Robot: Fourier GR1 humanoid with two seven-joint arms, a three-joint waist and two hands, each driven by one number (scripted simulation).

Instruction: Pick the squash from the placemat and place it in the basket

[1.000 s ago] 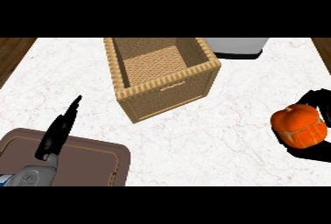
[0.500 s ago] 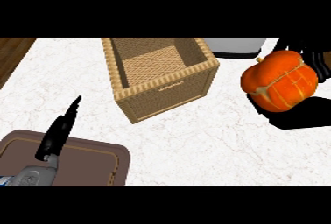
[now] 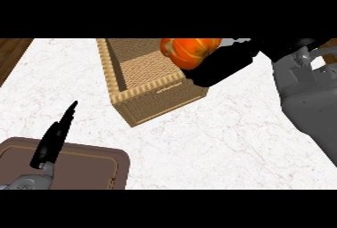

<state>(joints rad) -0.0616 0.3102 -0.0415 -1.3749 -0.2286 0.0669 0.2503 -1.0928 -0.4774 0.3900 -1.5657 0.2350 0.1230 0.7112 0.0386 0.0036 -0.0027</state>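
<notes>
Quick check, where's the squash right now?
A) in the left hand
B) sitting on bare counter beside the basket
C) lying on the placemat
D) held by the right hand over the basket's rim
D: the squash is in the curled right hand, above the right rim of the basket; the placemat holds no squash and the left hand rests closed over it.

- A home kitchen, by the look of it: a white marbled counter [image 3: 217,133] fills the view.
- A woven basket [image 3: 148,91] and brown placemat [image 3: 85,167] sit on it.
- Wood, perhaps flooring [image 3: 12,53], shows at one corner.
</notes>
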